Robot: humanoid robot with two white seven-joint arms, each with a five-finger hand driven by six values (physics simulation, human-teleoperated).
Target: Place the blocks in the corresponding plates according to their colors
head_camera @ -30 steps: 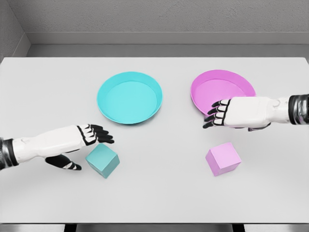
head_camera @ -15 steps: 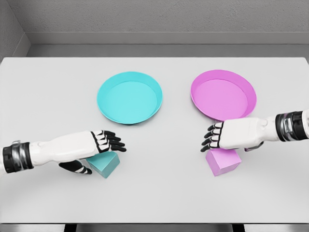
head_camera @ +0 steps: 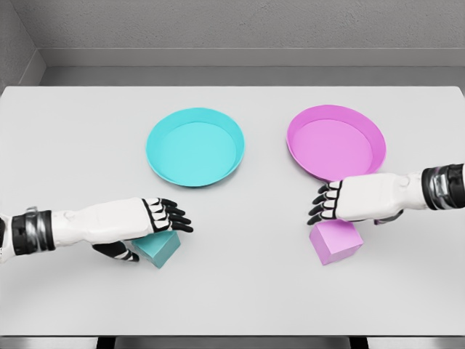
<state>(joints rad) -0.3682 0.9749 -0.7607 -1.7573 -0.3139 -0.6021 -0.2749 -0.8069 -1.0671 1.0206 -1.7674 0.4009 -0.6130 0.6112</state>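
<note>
A teal cube point(head_camera: 163, 249) lies on the white table point(head_camera: 240, 291) at front left, its top mostly hidden under my left hand point(head_camera: 158, 231). The fingers point(head_camera: 173, 216) stretch flat over the cube and the thumb point(head_camera: 120, 251) hangs at its left side, open. A pink cube point(head_camera: 336, 243) lies at front right. My right hand point(head_camera: 328, 206) hovers over its far top edge, fingers loosely bent and holding nothing. The teal plate point(head_camera: 195, 149) and the pink plate point(head_camera: 334, 142) stand empty behind the cubes.
The table's front edge runs along the bottom of the view. A grey wall rises behind the table's far edge. Bare tabletop lies between the two plates and between the two cubes.
Both hands have come forward and down from beside the plates onto their cubes: the left now covers the teal cube, the right has left the pink plate's rim. Neither cube has moved.
</note>
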